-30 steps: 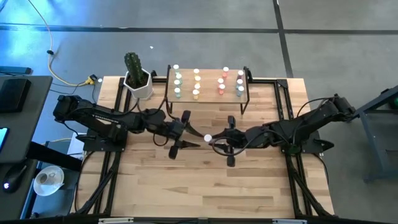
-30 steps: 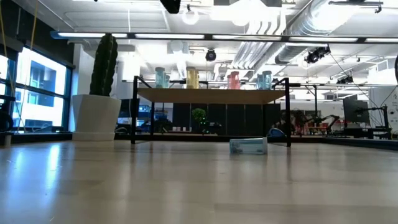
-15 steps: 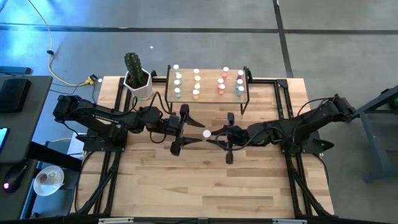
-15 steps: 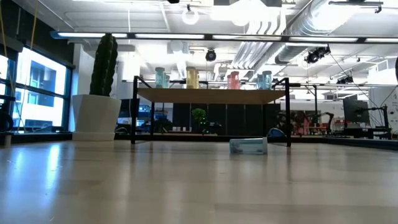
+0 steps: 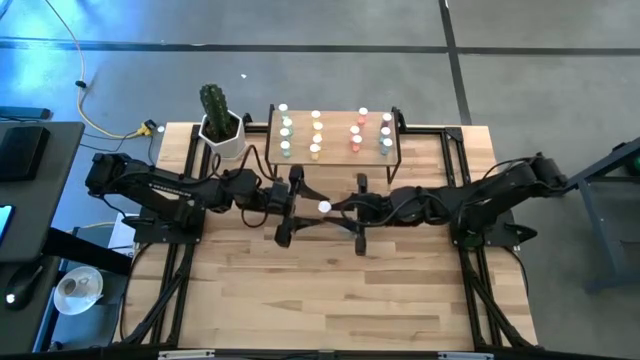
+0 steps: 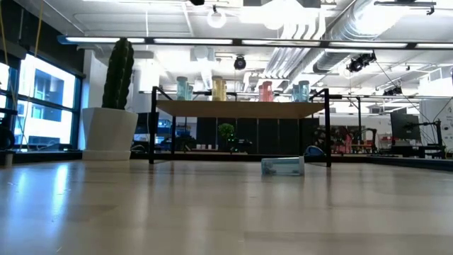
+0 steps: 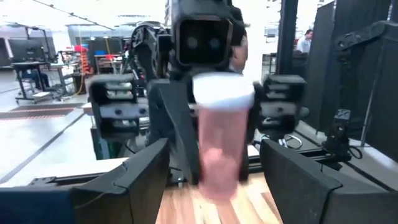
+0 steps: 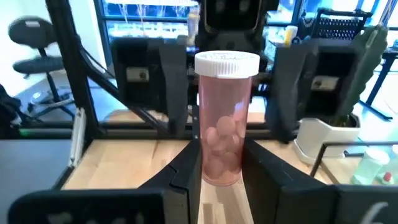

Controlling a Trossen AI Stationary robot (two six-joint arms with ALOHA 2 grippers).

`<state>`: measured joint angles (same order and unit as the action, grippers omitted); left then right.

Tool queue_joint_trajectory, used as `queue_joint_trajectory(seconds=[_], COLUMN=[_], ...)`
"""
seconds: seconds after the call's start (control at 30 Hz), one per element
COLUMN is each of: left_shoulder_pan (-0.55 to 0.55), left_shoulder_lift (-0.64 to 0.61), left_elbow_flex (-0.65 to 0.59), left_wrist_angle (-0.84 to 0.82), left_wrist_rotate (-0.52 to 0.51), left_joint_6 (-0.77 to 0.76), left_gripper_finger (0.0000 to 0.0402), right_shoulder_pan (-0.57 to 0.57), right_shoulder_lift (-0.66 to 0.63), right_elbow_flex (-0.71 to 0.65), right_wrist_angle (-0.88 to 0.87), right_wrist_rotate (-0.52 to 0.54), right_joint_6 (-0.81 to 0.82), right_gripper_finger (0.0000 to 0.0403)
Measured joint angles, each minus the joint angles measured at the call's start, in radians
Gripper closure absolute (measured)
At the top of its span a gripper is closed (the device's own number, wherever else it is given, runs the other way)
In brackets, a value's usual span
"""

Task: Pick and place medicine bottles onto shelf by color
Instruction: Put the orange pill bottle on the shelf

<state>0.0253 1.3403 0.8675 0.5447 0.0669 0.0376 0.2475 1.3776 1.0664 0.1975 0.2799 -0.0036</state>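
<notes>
A pink medicine bottle with a white cap hangs upright above the middle of the table, with my right gripper shut on it. My left gripper faces it from the table's left, open wide. Its two fingers stand on either side of the bottle without touching it. The light-wood shelf stands at the far edge and bears rows of medicine bottles grouped by colour. One pale bottle lies on its side on the table under the shelf. My right gripper pinches the pink bottle's lower body between its two fingers. The fingers come level from the table's right. The bottle stands upright in the hold, cap up, lifted clear of the table.
A white pot with a cactus stands at the far left beside the shelf. Black frame rails run along the table's left and right sides. Bare wood fills the near half of the table.
My right gripper has carried the pink bottle toward the table's left and a little toward the far edge, up to my left gripper. My left gripper has opened wider, and the bottle now stands between its fingers. Both grippers have tipped up toward level.
</notes>
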Motion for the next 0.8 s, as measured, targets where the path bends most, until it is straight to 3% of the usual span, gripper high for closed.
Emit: queue_joint_trajectory(seconds=[0.23, 0.6, 0.8], left_shoulder_pan=[0.015, 0.015, 0.014], left_shoulder_lift=[0.0, 0.0, 0.0], left_elbow_flex=[0.0, 0.0, 0.0], left_wrist_angle=[-0.006, -0.012, -0.02], left_wrist_rotate=[0.0, 0.012, 0.015], left_joint_6=[0.0, 0.019, 0.019], left_gripper_finger=[0.0175, 0.0268, 0.03], right_shoulder_pan=[-0.001, -0.006, -0.006], right_shoulder_lift=[0.02, 0.02, 0.02], right_elbow_flex=[0.0, 0.0, 0.0], right_wrist_angle=[-0.005, -0.004, -0.01], right_wrist_rotate=[0.0, 0.001, 0.004], right_joint_6=[-0.005, -0.005, -0.005], right_gripper_finger=[0.0322, 0.0322, 0.0322])
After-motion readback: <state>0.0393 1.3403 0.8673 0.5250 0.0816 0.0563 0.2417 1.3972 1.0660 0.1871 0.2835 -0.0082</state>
